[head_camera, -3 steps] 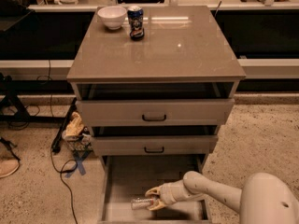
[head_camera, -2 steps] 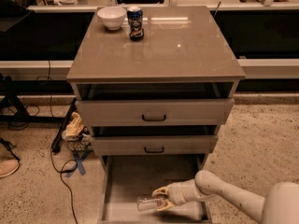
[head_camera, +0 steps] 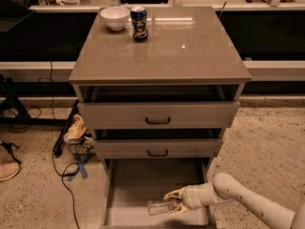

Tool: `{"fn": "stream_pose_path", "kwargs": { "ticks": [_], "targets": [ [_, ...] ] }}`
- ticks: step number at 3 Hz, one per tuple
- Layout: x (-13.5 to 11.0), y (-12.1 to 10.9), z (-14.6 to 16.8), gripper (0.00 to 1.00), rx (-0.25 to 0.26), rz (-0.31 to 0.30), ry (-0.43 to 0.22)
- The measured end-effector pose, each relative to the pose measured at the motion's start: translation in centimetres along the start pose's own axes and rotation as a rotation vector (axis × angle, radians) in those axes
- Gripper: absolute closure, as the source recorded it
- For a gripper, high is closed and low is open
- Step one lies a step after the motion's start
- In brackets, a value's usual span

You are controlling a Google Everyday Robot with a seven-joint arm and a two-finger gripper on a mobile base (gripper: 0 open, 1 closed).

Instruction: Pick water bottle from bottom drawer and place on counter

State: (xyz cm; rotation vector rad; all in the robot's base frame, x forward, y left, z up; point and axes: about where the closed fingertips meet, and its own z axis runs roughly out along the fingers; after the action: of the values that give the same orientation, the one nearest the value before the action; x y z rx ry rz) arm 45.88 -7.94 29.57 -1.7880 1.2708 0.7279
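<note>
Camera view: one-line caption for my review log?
Pale two-finger gripper clasps the small clear plastic water bottle inside the open grey-beige bottom drawer.

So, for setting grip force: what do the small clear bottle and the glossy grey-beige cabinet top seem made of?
Small clear water bottle: probably thin plastic, see-through. Glossy grey-beige counter: polished stone or laminate, unclear which; it mirrors lights. The gripper, inside the bottom drawer, is shut on the bottle.
</note>
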Motion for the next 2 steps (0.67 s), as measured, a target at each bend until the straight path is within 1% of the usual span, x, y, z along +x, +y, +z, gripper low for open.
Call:
{"fn": "stream_pose_path", "kwargs": {
  "ticks": [1, 2],
  "targets": [
    [-1.6, -1.4, -2.2, 1.0, 0.05, -0.04, -0.024],
    [-5.9, -3.4, -9.4, 1.0, 0.174, -0.146, -0.02]
  ]
}}
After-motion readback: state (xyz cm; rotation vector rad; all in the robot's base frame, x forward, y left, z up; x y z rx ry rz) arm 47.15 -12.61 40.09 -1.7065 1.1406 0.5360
